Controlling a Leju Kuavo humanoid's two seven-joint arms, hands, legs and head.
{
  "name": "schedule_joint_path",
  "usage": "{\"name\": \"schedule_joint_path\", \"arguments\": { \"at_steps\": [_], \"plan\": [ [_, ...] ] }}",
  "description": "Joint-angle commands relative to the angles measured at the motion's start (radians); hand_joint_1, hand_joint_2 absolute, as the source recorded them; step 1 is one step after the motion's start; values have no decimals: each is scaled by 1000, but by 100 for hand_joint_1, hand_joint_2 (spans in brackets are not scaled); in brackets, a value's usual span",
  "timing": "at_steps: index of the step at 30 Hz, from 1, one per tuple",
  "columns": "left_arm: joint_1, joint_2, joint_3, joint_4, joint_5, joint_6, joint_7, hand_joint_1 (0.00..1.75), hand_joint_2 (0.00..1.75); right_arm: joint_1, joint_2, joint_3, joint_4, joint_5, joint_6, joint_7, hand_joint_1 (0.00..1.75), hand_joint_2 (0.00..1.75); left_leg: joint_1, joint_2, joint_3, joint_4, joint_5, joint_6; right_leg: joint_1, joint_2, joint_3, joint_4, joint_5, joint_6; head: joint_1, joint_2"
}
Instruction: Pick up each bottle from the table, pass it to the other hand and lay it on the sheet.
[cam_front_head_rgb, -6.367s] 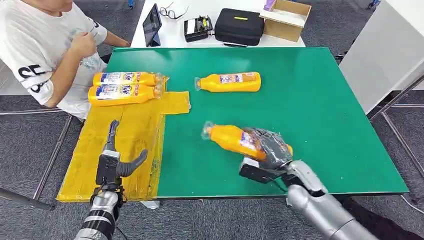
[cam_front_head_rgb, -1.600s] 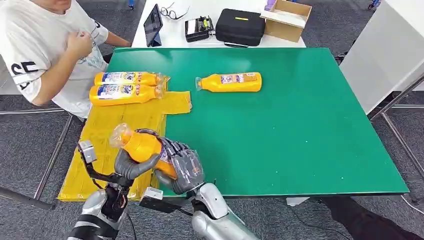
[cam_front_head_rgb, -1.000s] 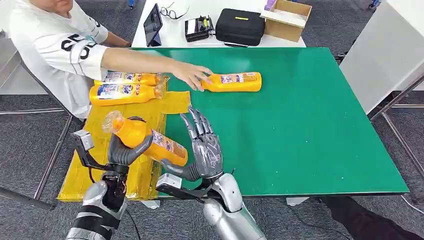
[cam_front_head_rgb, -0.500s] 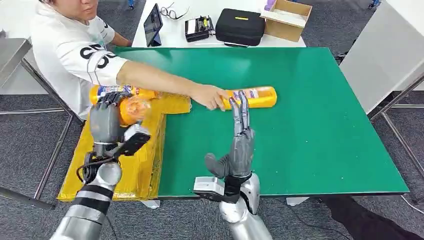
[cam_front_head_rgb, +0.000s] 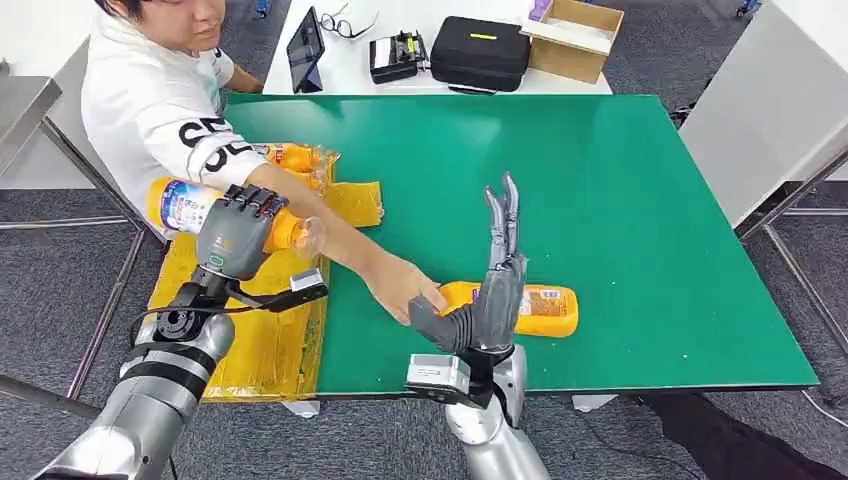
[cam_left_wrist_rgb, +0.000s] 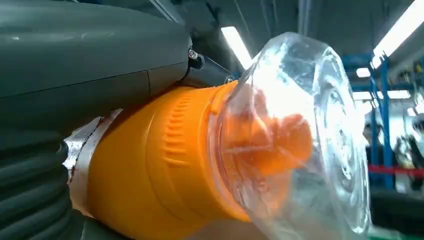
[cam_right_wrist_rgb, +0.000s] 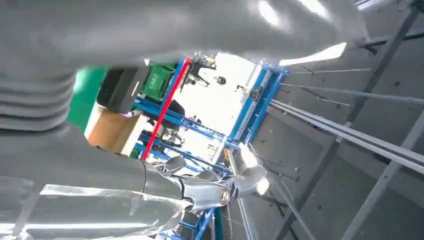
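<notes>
Bottle (cam_front_head_rgb: 190, 205) w/ blue-white label is being gripped by left hand (cam_front_head_rgb: 235, 230), fingers wrapped round its orange body near the neck; it is being held roughly level above the far part of the yellow sheet (cam_front_head_rgb: 262, 345), clear cap pointing toward table centre. In the left wrist view the same bottle's orange shoulder and clear cap (cam_left_wrist_rgb: 295, 140) are being shown close up, pressed against the hand's grey cover.

Right hand (cam_front_head_rgb: 490, 290) is being held upright over the near part of the green table (cam_front_head_rgb: 650, 200), fingers straight and pointing up, thumb out to the side, nothing in it. Just behind it a second bottle (cam_front_head_rgb: 525, 310) is lying on its side on the table, near the front edge. That bottle's neck end is being touched by a person's hand (cam_front_head_rgb: 400, 290), the arm being stretched across from the far-left side.

Two other bottles are lying side by side at the far end of the sheet, partly hidden by the person's sleeve.

Behind the green table, on a white table (cam_front_head_rgb: 350, 65): tablet (cam_front_head_rgb: 304, 48), black case (cam_front_head_rgb: 479, 52), cardboard box (cam_front_head_rgb: 572, 38).
</notes>
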Motion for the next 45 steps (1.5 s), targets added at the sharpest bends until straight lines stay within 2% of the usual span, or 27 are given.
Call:
{"name": "schedule_joint_path", "arguments": {
  "at_steps": [1,2,4,8,10,16,22,25,28,29,31,32,39,40,41,42,43,44,45],
  "plan": [
    [-61,62,-48,197,28,-79,-30,175,175,-3,33,48,73,-20,-81,-1,0,175,2,5,8,0,-3,-1,3,3,7,-1,-2,-6,0,0],
    [-63,66,-45,209,52,-95,-33,175,175,-7,33,50,92,-28,-81,-1,0,175,1,3,3,0,-1,0,1,2,3,-1,0,-3,0,0],
    [-63,66,-45,209,52,-95,-33,175,175,-7,33,50,92,-28,-81,-1,0,175,1,4,5,0,-2,0,2,2,4,-1,-1,-4,0,0],
    [-100,117,-95,289,8,-235,-10,175,175,-2,23,67,144,-72,-81,-1,0,175,1,3,3,0,-1,0,1,2,3,-1,-1,-3,0,0],
    [-113,138,-137,313,-39,-258,17,175,175,-14,5,96,180,-137,-81,-1,0,175,1,4,4,0,-2,0,2,3,4,-1,-1,-3,0,0],
    [-122,141,-146,326,-46,-283,26,175,175,-12,4,102,191,-141,-81,-1,0,175,2,4,5,0,-2,0,3,2,4,-1,-1,-4,0,0],
    [-161,168,-213,374,-116,-335,90,175,175,-11,-3,121,239,-160,-81,1,0,175,2,3,5,0,-2,0,3,2,5,-1,-1,-4,0,0],
    [-152,153,-179,382,-62,-366,58,175,175,-12,-3,127,259,-164,-81,5,0,175,1,1,2,0,-1,0,1,0,2,-1,-1,-2,0,0],
    [-129,145,-157,371,-18,-378,25,175,175,-13,-2,131,269,-169,-81,7,0,175,1,2,2,-1,-1,0,1,1,2,-1,-1,-2,0,0],
    [-129,145,-157,371,-18,-378,25,175,175,-13,-2,131,269,-169,-81,7,0,175,3,4,9,-1,-4,0,4,2,9,-2,-2,-6,0,0],
    [-129,145,-157,371,-18,-378,25,175,175,-13,-2,131,269,-169,-81,7,0,175,2,2,6,0,-3,0,3,0,6,-1,-2,-4,0,0],
    [-119,136,-122,361,41,-410,-15,175,175,-16,-3,135,275,-172,-81,11,0,175,2,2,4,-1,-2,0,2,1,4,-1,-1,-3,0,0],
    [-61,134,-81,298,247,-598,-161,175,175,-37,1,154,337,-190,-81,8,0,175,1,3,7,-1,-2,0,2,2,7,-2,-1,-4,0,0],
    [-57,140,-89,291,260,-613,-172,161,175,-39,0,158,343,-191,-81,8,0,175,1,3,5,-1,-1,0,1,2,4,-2,-1,-3,0,0],
    [-49,145,-91,282,289,-641,-204,113,175,-42,1,161,353,-191,-81,7,0,175,0,2,4,-2,-1,0,0,1,4,-1,-1,-2,0,0],
    [-39,155,-93,271,331,-688,-234,75,175,-49,-3,173,362,-206,-81,7,0,175,1,3,7,-2,-2,0,2,2,7,-2,-1,-4,0,0],
    [-30,166,-105,260,350,-706,-250,54,175,-53,-3,178,370,-210,-81,5,0,175,1,3,5,-1,-2,0,1,3,5,-2,-1,-3,0,0],
    [-18,181,-128,247,383,-736,-273,14,175,-64,-6,188,388,-214,-81,11,0,175,2,6,11,-2,-4,0,3,5,11,-3,-2,-6,0,0],
    [-16,192,-150,246,377,-739,-272,0,175,-69,-8,192,398,-216,-81,15,0,175,0,5,6,-2,-2,0,1,5,5,-2,0,-3,0,0]
  ]
}}
